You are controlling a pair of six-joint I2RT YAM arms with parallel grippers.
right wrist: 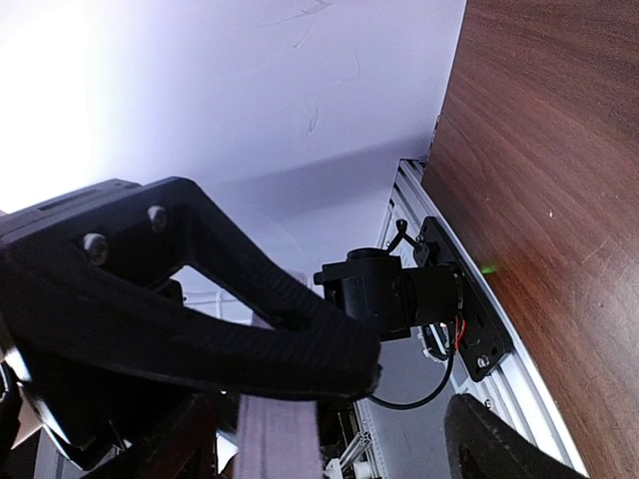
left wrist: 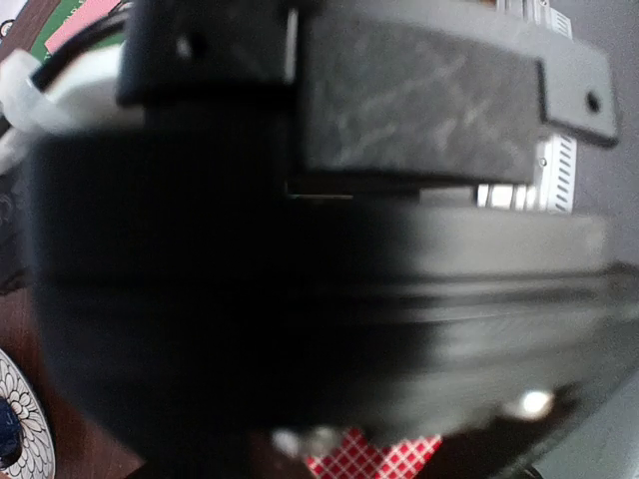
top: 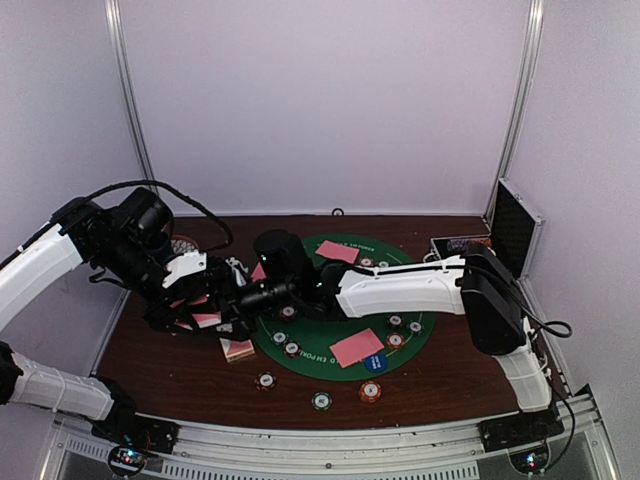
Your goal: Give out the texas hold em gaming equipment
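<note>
With the left gripper (top: 208,306) clamped on the playing cards (top: 207,320) left of the green mat (top: 320,337) and the right gripper (top: 241,297) spread just beside them, pinch one thin, slippery, bendable card lightly by its free edge.

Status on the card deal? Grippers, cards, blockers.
Left gripper partly open, right gripper open, tips close, left of mat. Pink cards at left gripper, grip unconfirmed. Left wrist view mostly blacked out, likely right arm.
</note>
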